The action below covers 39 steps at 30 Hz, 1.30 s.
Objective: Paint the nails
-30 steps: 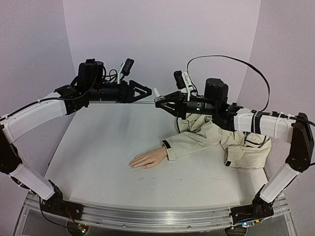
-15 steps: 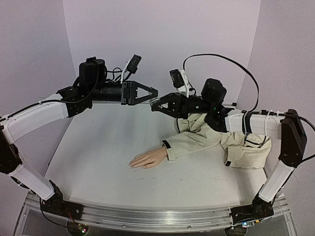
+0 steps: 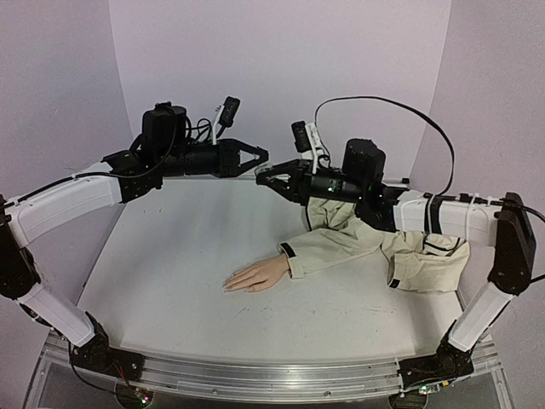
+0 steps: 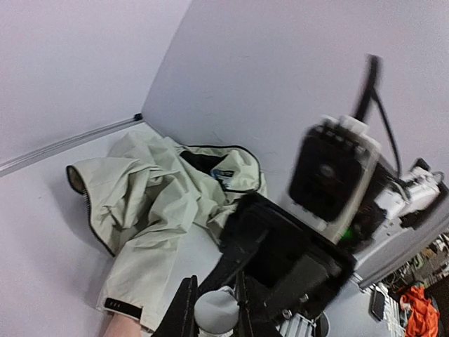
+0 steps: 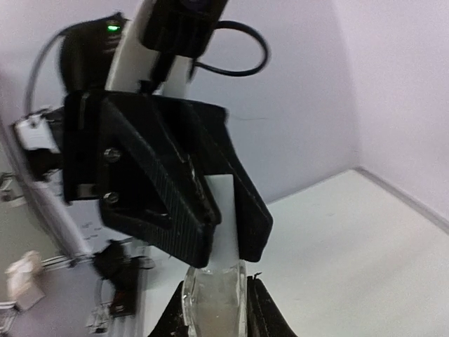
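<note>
The tiny fingertip nails [image 3: 228, 285] are at the ends of the outstretched fingers of a pale, skin-coloured mannequin hand [image 3: 257, 275]. The hand lies palm down near the middle of the white counter [image 3: 162, 256], with its fingers pointing to the left in the top view. The nails are too small there to tell whether they carry any colour. The wrist goes into the dark-edged cuff of a beige fabric sleeve [image 3: 328, 243]. This sleeve belongs to a crumpled jacket spread over the right rear part of the counter. Nothing touches the hand.

Both arms are raised well above and behind the hand, and their tips meet in the air in front of the lilac back wall [image 3: 281, 60]. The right gripper [image 3: 259, 176] reaches in from the right and is clenched on a small clear bottle [image 5: 214, 309]. In the right wrist view the bottle sits upright between its two fingers. The left gripper [image 3: 265, 159] comes in from the left and its black triangular fingers are clamped on the bottle's white cylindrical cap [image 5: 223, 210]. In the left wrist view the cap shows as a pale round top pinched between the two dark fingertips, with the jacket on the counter beyond it. A black cable [image 3: 383, 106] arcs over the right arm.
</note>
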Each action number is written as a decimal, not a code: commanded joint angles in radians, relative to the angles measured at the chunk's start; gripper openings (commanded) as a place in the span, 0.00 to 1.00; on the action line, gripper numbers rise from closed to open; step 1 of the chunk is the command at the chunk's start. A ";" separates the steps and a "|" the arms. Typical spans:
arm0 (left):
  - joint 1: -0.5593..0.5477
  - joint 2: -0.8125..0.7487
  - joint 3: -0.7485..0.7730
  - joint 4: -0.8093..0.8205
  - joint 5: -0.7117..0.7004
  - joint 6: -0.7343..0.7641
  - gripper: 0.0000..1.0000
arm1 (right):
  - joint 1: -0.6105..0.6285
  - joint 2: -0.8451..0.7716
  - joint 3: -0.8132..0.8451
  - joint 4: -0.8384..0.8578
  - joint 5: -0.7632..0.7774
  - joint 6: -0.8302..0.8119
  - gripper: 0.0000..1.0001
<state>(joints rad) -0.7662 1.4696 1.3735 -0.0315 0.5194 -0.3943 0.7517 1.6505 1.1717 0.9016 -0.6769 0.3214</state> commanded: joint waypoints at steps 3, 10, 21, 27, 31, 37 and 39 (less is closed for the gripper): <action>-0.015 0.054 0.160 -0.328 -0.379 -0.009 0.00 | 0.239 -0.065 0.001 -0.033 1.337 -0.540 0.00; -0.015 0.093 0.203 -0.338 -0.284 -0.015 0.00 | 0.253 -0.034 0.008 -0.005 1.197 -0.534 0.00; 0.001 0.003 0.102 -0.182 -0.096 0.022 0.67 | 0.050 -0.147 -0.058 -0.043 0.272 -0.356 0.00; 0.021 -0.036 0.053 -0.068 0.046 -0.002 0.75 | -0.063 -0.109 -0.010 -0.018 -0.290 -0.180 0.00; 0.020 -0.028 0.049 0.005 0.156 -0.023 0.75 | -0.066 -0.027 0.060 0.006 -0.439 -0.086 0.00; 0.003 -0.017 0.059 0.027 0.228 -0.009 0.69 | -0.066 0.020 0.059 0.167 -0.432 0.049 0.00; 0.001 -0.017 0.056 0.027 0.227 -0.007 0.62 | -0.064 0.030 0.061 0.192 -0.426 0.071 0.00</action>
<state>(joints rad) -0.7567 1.4799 1.4242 -0.0780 0.6830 -0.4034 0.6899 1.6714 1.1999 0.9081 -1.0348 0.2798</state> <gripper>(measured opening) 0.680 0.220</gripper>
